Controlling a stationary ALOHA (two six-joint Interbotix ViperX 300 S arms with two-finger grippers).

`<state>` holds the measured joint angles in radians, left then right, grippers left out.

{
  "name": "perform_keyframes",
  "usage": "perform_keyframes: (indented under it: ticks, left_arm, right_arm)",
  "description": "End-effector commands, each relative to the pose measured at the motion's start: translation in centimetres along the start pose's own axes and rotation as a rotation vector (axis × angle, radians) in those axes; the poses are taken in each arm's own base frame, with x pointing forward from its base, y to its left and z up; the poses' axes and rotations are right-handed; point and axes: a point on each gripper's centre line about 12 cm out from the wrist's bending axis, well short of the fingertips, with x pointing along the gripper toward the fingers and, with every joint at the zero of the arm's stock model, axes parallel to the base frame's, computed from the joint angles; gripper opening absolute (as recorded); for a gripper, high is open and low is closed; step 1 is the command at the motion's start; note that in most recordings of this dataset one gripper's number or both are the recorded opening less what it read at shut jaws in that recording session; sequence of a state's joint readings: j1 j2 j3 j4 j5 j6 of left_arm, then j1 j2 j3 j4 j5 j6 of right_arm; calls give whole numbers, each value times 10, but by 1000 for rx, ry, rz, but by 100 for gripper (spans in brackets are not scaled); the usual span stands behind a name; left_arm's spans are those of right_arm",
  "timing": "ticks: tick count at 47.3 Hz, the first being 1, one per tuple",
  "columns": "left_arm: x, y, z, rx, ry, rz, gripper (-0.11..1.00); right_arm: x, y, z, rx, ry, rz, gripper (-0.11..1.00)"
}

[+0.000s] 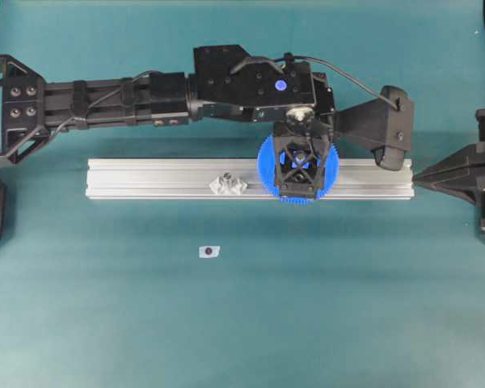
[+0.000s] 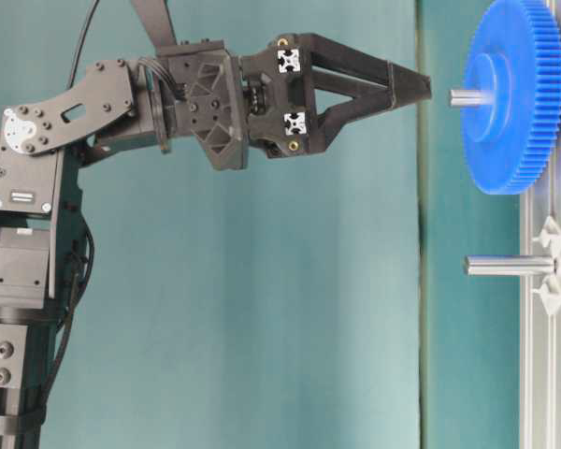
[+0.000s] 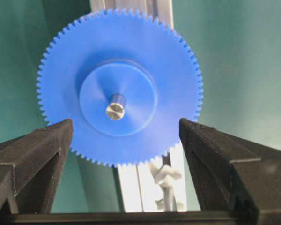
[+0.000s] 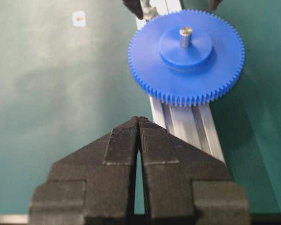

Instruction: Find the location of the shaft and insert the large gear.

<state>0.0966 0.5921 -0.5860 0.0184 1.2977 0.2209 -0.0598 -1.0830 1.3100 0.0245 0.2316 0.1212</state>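
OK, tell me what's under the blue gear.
The gear sits on the aluminium rail, with a metal pin poking up through its hub. The rail continues out from below it; the pin's base and any mount there are covered.

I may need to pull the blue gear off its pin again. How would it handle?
The large gear looks like rigid moulded plastic, probably light. Its fine teeth should give the open left gripper grip at the rim. With the shaft through its hub, it would likely spin rather than slide sideways.
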Motion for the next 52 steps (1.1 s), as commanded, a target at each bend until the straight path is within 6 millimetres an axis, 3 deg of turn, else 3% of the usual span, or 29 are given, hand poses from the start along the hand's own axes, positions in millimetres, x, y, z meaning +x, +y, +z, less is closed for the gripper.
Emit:
perform_keyframes:
  ticks: [1,35,52]
  left_arm:
    - [-39,0,8,1,-82,20,88]
    - [-69,-3,19,-8,-129,27,88]
    - [-66,-3,17,-10,-104,21,88]
  right_arm:
    - [0,0,4,13,-8,0,1]
    - [0,0,3,11,-6,-1,1]
    - [0,0,4,11,-8,-1,1]
